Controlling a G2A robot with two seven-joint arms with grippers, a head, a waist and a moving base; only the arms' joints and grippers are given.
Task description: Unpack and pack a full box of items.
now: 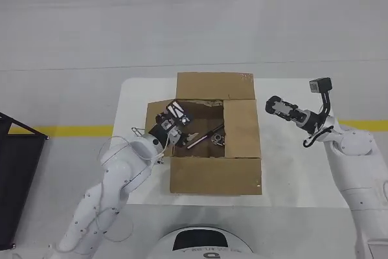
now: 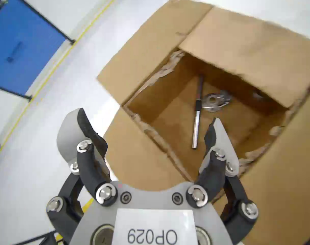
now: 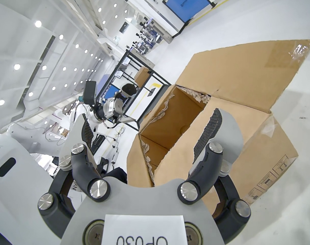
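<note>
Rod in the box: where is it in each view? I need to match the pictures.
Top view: rod lies slanted on the box floor, beside a metal disc.
Left wrist view: on the floor, same disc beside it.
Right wrist view: the box wall hides the floor.
Shared landmark: the box's torn rim.

Top view: the left arm (image 1: 113,184) runs from the lower left of the frame up toward the centre. The left gripper (image 1: 170,125) sits just left of centre, its fingers (image 2: 89,133) spread apart with nothing between them. The right arm (image 1: 359,158) rises along the right edge, bent at the wrist. The right gripper (image 1: 272,105) sits at upper right, pointing left, jaws apart, holding nothing.
</note>
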